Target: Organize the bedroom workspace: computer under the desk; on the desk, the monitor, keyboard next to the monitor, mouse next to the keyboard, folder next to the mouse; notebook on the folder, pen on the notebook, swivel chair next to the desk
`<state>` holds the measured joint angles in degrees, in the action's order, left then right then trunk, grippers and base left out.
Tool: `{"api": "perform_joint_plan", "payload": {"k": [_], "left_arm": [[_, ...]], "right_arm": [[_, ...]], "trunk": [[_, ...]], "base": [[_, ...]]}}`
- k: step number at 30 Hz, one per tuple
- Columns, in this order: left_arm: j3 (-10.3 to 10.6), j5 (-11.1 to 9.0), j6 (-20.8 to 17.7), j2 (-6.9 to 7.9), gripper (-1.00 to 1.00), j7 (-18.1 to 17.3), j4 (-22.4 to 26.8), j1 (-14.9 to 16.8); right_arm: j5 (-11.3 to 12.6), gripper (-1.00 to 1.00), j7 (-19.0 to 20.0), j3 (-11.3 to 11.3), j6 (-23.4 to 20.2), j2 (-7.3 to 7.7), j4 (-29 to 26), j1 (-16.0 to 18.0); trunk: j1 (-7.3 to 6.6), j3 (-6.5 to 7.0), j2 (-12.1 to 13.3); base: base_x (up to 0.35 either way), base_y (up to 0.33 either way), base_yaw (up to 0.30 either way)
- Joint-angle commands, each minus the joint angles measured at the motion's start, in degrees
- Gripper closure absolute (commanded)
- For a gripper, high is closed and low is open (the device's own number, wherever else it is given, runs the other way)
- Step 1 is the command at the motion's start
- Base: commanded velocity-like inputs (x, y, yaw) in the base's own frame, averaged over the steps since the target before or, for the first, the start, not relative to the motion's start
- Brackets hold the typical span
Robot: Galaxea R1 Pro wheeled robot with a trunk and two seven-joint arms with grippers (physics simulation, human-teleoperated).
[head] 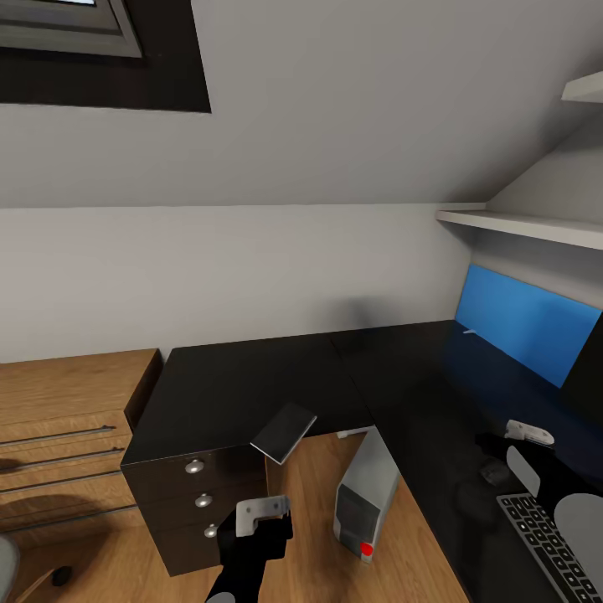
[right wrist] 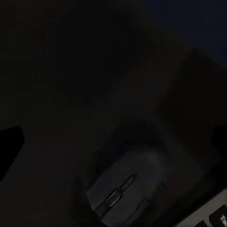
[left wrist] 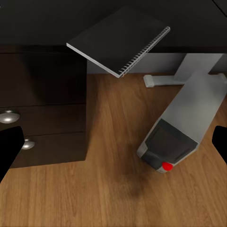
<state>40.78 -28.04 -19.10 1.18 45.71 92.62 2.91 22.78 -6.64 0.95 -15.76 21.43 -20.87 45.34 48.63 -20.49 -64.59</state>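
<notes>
Two arms: both reach forward, only the right over the black tabletop (head: 251, 377)
Left end effector (left wrist: 113, 142): released, fingers spread wide, holding nothing, above the wooden floor (left wrist: 94, 198)
Right end effector (head: 526, 433): grip cannot be told; hovers near the mouse (right wrist: 124, 189)
Notebook (head: 284, 432): overhanging the tabletop's front corner, tilted
Computer (head: 367, 494): on the floor beside the drawer unit (head: 197, 502)
Keyboard (head: 544, 544): on the tabletop at right

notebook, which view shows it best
Left wrist view: the notebook shows whole, spiral binding clear, overhanging the desk edge. Head view shows it smaller, above the left claw. The right wrist view is dark, with the mouse.
</notes>
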Motion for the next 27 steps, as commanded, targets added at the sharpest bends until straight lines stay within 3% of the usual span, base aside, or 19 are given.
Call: {"api": "perform_joint_plan", "payload": {"k": [1, 12, 17, 22, 24, 27], "left_arm": [[0.1, -0.3, -0.2, 0.05, -1.0, 0.4, 0.1, 0.1], [0.1, -0.3, -0.3, 0.05, -1.0, 0.4, 0.1, 0.1], [0.0, -0.3, -0.3, 0.05, -1.0, 0.4, 0.0, 0.1], [-0.1, -0.3, -0.3, 0.05, -1.0, 0.4, 0.0, 0.1], [-0.1, -0.3, -0.3, 0.05, -1.0, 0.4, 0.0, 0.1], [-0.1, -0.3, -0.3, 0.05, -1.0, 0.4, 0.0, 0.1]], "right_arm": [[0.4, -1.0, -0.3, 0.1, -0.3, 0.02, -0.1, 0.0], [0.4, -1.0, -0.3, 0.1, -0.2, 0.02, -0.7, 0.0], [0.4, -1.0, -0.4, 0.0, 0.1, -0.73, -4.2, 0.0], [0.4, -1.0, -0.7, -0.1, 0.1, -3.48, -7.5, -0.1], [0.4, -1.0, -1.9, -0.2, 0.2, -5.08, -8.5, -0.1], [0.4, -1.0, -4.0, -0.1, 0.3, -6.34, -8.8, -0.1]], "trunk": [[0.0, -0.07, 0.0], [0.0, -0.07, 0.0], [0.0, -0.07, 0.0], [0.0, -0.07, 0.0], [0.0, -0.07, 0.0], [0.0, -0.07, 0.0]], "base": [[0.0, 0.0, 0.0], [0.0, 0.0, 0.0], [0.0, 0.0, 0.0], [0.0, 0.0, 0.016], [0.0, 0.0, 0.185], [0.0, 0.0, 0.233]]}}
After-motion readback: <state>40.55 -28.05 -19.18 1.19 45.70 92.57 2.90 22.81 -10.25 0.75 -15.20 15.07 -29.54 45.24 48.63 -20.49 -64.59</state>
